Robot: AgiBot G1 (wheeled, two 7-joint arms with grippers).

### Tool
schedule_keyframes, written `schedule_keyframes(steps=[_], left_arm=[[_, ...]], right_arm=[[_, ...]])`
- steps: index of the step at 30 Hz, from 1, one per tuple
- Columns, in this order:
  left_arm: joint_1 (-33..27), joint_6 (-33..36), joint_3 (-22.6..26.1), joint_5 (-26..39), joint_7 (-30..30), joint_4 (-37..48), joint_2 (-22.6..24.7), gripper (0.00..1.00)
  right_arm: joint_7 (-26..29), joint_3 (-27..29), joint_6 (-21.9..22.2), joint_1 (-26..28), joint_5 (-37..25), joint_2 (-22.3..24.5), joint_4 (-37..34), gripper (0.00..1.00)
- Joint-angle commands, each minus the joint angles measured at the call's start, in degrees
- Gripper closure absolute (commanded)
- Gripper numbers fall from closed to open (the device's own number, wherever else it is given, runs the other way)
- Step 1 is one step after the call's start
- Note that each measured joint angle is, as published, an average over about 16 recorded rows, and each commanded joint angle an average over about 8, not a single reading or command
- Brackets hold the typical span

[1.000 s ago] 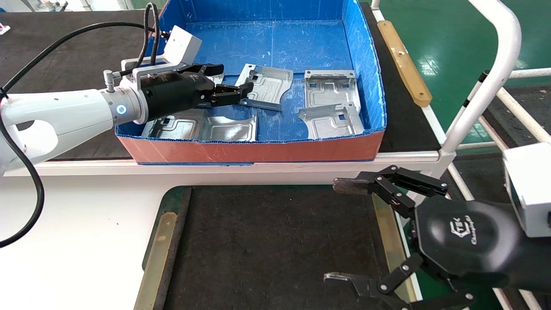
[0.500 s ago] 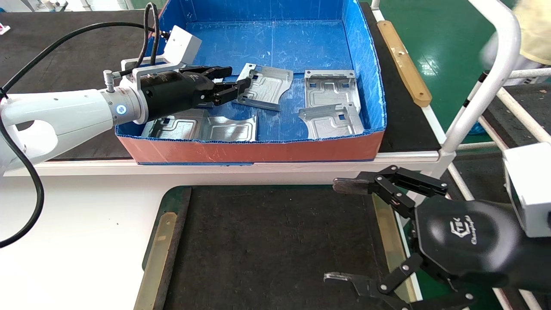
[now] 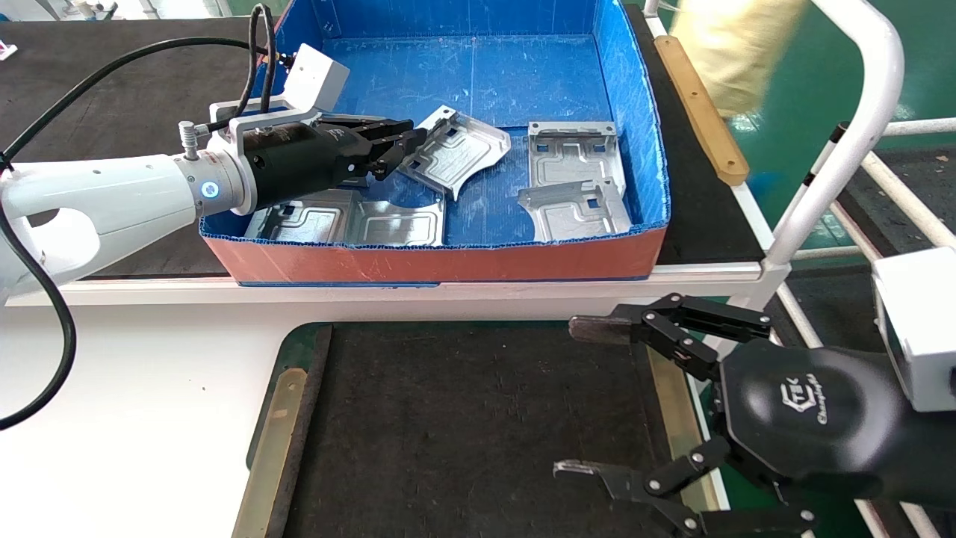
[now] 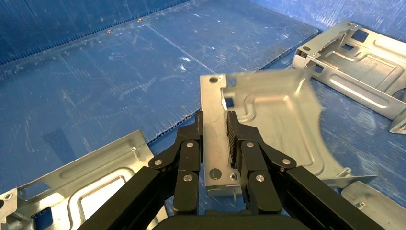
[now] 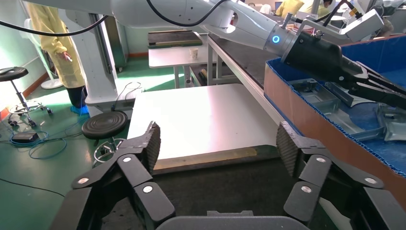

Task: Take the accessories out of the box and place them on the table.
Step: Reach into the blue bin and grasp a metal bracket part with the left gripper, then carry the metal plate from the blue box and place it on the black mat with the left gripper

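Observation:
The box [image 3: 448, 261], blue inside and orange-red outside, holds several silver plates. My left gripper [image 3: 409, 142] is inside it, shut on the flange of one plate [image 3: 455, 149], which hangs tilted above the box floor. In the left wrist view the fingers [image 4: 214, 129] clamp that plate's [image 4: 273, 115] edge. Other plates lie flat at the right [image 3: 571, 153], the front right [image 3: 575, 211] and the front left [image 3: 396, 223]. My right gripper [image 3: 582, 400] is open and empty over the right edge of the table's dark mat [image 3: 463, 426], also seen in the right wrist view [image 5: 215, 143].
A white tube rail [image 3: 859, 127] rises at the right. A tan strip [image 3: 698, 104] lies beside the box's right wall. A person in yellow [image 3: 732, 52] moves to the right of the box. Tan strips [image 3: 272, 448] frame the mat.
My left gripper closed on the plate's flange and turned it. The right gripper closed slightly. A person in yellow came into view at the back right.

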Motion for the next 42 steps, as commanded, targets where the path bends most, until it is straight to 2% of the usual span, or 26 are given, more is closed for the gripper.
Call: schedule_keyframes(steps=[1, 8, 18, 33, 40, 41, 42], left_arm=[[0.0, 0.0, 0.0, 0.0, 0.0, 0.0, 0.0, 1.0], [0.0, 0.7, -0.1, -0.2, 0.8, -0.8, -0.1, 1.0], [1.2, 5.0, -2.6, -3.7, 7.4, -8.2, -2.4, 1.0], [5.6, 21.4, -6.6, -10.9, 15.2, -24.0, -11.1, 1.0], [10.5, 31.2, -7.5, -13.8, 18.8, -29.9, -16.3, 1.0], [11.2, 32.3, -7.6, -14.1, 19.2, -30.5, -17.0, 1.0], [11.8, 33.3, -7.6, -14.3, 19.5, -31.0, -17.7, 1.0]], right_arm=[[0.0, 0.0, 0.0, 0.0, 0.0, 0.0, 0.0, 1.0], [0.0, 0.0, 0.0, 0.0, 0.0, 0.0, 0.0, 1.0], [0.0, 0.0, 0.0, 0.0, 0.0, 0.0, 0.0, 1.0], [0.0, 0.0, 0.0, 0.0, 0.0, 0.0, 0.0, 0.98], [0.0, 0.0, 0.0, 0.0, 0.0, 0.0, 0.0, 0.13], [0.0, 0.0, 0.0, 0.0, 0.0, 0.0, 0.0, 0.02], [0.0, 0.0, 0.0, 0.0, 0.0, 0.0, 0.0, 0.0]])
